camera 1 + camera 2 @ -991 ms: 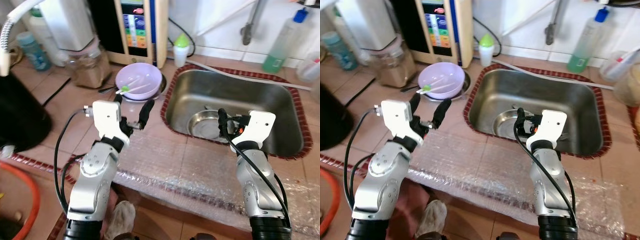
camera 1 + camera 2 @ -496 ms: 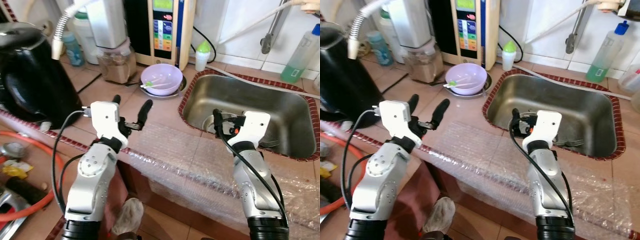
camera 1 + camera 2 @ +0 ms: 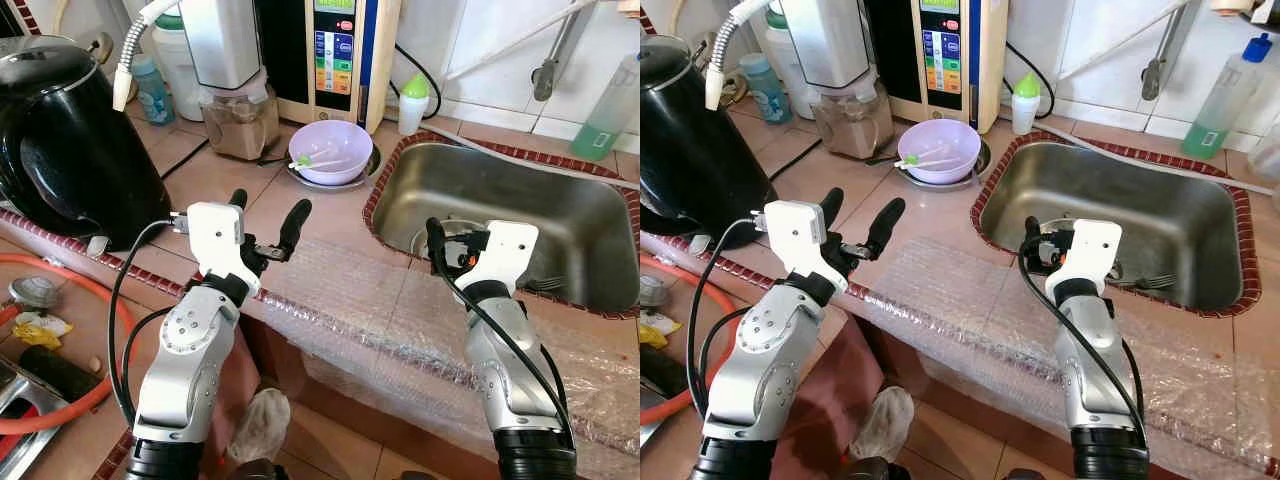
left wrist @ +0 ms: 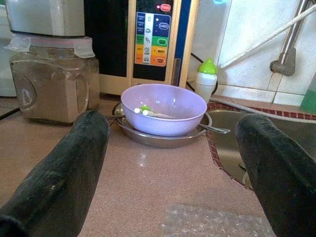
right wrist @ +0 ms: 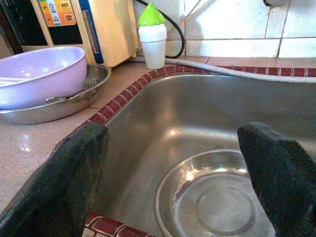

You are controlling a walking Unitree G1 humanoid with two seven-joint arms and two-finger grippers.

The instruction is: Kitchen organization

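Beside the sink (image 3: 520,215) at the worktop's (image 3: 330,225) back edge sits the purple bowl (image 3: 331,152); we've drawn back, left gripper (image 3: 266,219) and right gripper (image 5: 173,163) with fingers spread, holding nothing, grasp unstarted.

1 purple bowl (image 3: 331,159), 1 sink (image 3: 590,290), 1 kettle (image 3: 65,150)

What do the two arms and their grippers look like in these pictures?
Both arms are silver metal with rounded joints. Each ends in a white boxy wrist block, and black cables loop alongside. The left gripper and the right gripper each carry two long black fingers.
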